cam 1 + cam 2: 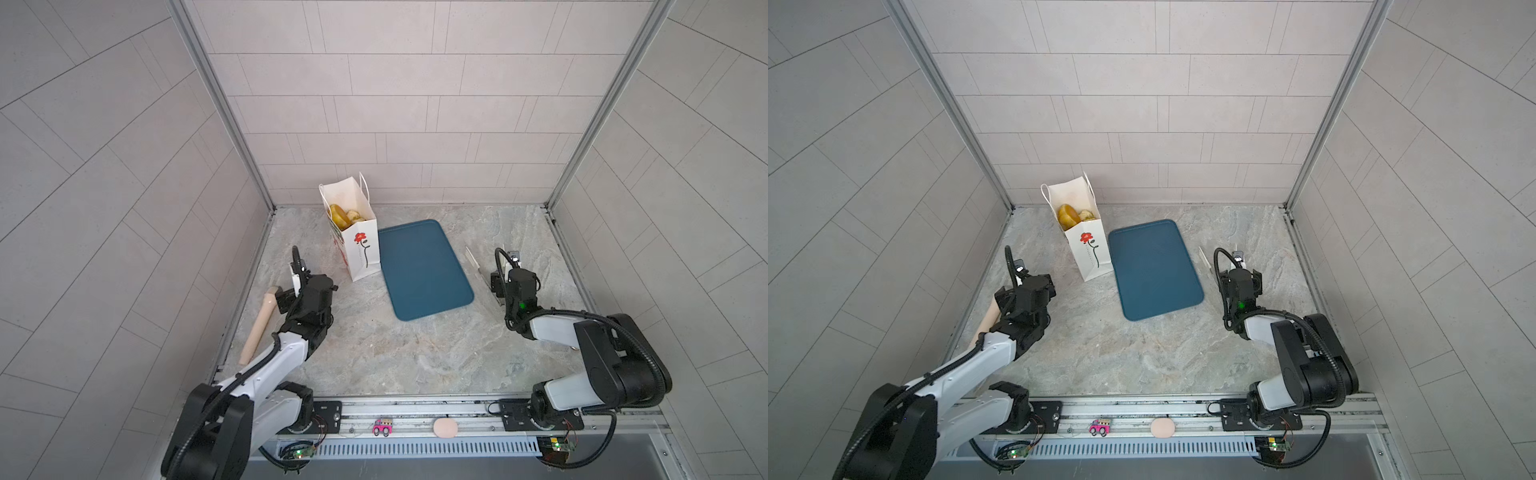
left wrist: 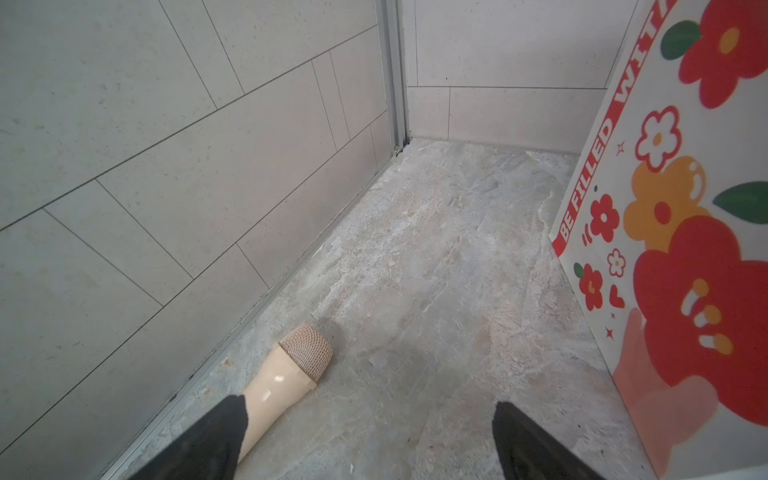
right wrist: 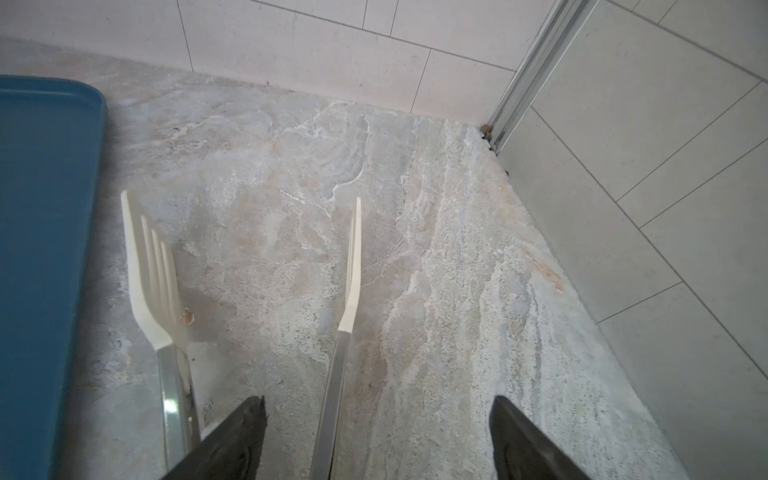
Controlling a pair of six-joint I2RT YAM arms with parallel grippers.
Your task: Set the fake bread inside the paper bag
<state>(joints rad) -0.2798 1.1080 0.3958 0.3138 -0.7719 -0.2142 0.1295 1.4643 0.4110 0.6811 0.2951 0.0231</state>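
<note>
- Left gripper [image 2: 370,403]: jaws wide apart, empty.
- Right gripper [image 3: 378,399]: jaws apart, one tongs [image 3: 347,291] arm between, ungripped.
- Paper bag [image 2: 685,249], frame right: red band reads "BE FILLED WIT…".
- Fake bread [image 1: 343,215]: inside bag, centre-left.

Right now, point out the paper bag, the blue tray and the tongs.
paper bag [image 1: 357,262]: in a top view, lower white front panel.
blue tray [image 1: 424,270]: in a top view, bare middle of its floor.
tongs [image 3: 156,316]: in the right wrist view, cream head of one arm, below its slots.
</note>
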